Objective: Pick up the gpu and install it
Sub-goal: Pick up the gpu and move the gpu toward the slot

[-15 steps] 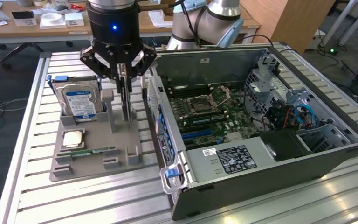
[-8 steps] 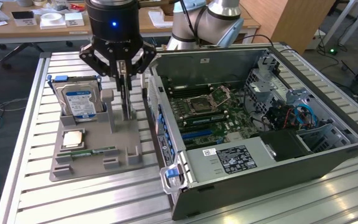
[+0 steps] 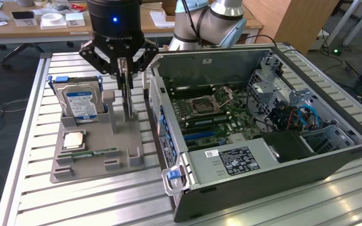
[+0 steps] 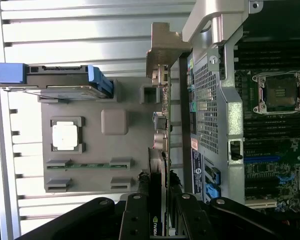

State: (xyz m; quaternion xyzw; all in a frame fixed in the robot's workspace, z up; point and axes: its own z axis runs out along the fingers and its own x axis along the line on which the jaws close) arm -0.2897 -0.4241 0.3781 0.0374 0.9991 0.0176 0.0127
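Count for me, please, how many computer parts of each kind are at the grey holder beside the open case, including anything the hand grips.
hard drive: 1, standing upright in the grey holder
CPU: 1, lying flat in the holder
memory stick: 1, standing on its long edge in the holder
gpu: 1, upright, gripped by the hand
Total: 4

In the exterior view a gray holder sits on the slatted table, with an open computer case at its 3 o'clock. On the holder, a hard drive stands upright at 11 o'clock, a processor chip lies at 9 and a memory stick stands at 6.
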